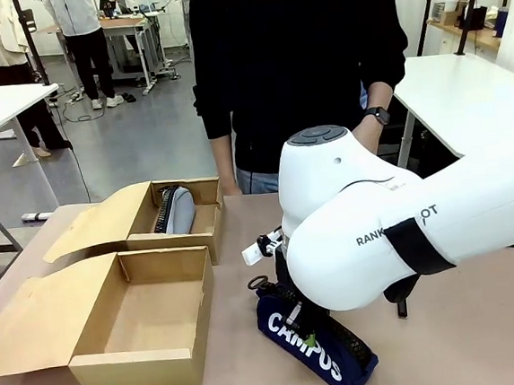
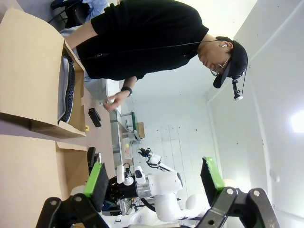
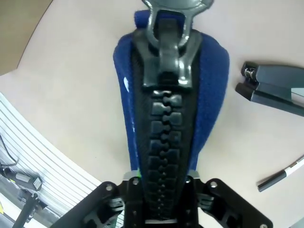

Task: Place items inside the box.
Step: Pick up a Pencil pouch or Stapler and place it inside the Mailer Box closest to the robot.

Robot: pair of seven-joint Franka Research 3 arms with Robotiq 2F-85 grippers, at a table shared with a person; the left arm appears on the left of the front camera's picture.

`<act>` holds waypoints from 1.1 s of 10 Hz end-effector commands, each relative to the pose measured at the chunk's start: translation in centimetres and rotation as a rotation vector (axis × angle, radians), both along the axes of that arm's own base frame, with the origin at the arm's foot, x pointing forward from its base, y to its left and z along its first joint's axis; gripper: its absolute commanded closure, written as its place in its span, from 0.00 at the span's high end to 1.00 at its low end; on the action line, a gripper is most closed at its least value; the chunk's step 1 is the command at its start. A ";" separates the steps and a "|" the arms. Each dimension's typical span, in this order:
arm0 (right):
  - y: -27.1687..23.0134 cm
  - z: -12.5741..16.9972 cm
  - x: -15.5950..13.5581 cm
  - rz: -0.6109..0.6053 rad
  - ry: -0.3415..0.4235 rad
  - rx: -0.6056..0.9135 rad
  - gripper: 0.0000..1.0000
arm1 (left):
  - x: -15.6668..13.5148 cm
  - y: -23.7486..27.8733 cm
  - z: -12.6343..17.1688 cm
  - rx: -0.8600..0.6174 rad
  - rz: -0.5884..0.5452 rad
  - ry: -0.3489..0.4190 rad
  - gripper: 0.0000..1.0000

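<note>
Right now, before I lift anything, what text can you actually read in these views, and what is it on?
"CAMPUS": white letters on the navy pencil case.
"RANK" and "OT": on the right arm's white casing; a black strap hides the letters between.
Nothing legible on the black stapler or the marker pen.

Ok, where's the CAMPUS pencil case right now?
In the front view, the pencil case sits low and right of centre on the table, beside the near open box, held in the right gripper.
</note>
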State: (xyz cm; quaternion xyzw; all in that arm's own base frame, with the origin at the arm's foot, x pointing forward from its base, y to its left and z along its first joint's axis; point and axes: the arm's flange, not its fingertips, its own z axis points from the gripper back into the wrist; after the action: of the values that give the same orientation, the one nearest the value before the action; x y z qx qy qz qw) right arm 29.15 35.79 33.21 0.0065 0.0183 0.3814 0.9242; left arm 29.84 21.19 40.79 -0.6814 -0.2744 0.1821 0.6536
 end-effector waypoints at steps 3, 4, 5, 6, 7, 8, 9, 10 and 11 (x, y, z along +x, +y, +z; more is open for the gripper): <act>0.1 1.6 -1.3 -0.019 0.022 0.016 0.00 | -0.2 -0.2 -0.1 0.004 -0.002 -0.027 1.00; -0.3 2.3 -1.6 -0.027 0.060 0.012 0.00 | -0.2 -0.2 -0.1 0.004 -0.002 -0.027 1.00; -1.9 3.9 -2.3 -0.022 0.162 0.031 0.00 | -0.2 -0.2 -0.1 0.004 -0.002 -0.027 1.00; -5.0 6.5 -3.7 0.058 0.253 0.093 0.00 | -0.2 -0.2 -0.1 0.004 -0.002 -0.027 1.00; -8.5 8.9 -5.5 0.046 0.277 0.118 0.00 | -0.2 -0.2 -0.1 0.004 -0.002 -0.027 1.00; -12.4 11.1 -7.0 0.010 0.219 0.181 0.00 | -0.2 -0.2 -0.1 0.004 -0.002 -0.027 1.00; -16.4 12.4 -7.9 -0.052 0.192 0.227 0.00 | -0.2 -0.2 -0.1 0.004 -0.002 -0.027 1.00; -20.1 12.9 -8.5 -0.160 0.166 0.289 0.00 | -0.2 -0.2 -0.1 0.004 -0.002 -0.027 1.00; -22.2 13.0 -9.2 -0.199 0.140 0.357 0.00 | -0.2 -0.2 -0.1 0.004 -0.002 -0.027 1.00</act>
State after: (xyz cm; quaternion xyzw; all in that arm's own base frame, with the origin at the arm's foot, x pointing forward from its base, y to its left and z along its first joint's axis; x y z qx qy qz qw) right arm 21.52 16.88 47.49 0.1846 0.0487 0.3216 0.9274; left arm 29.81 21.20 40.80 -0.6814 -0.2747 0.1823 0.6534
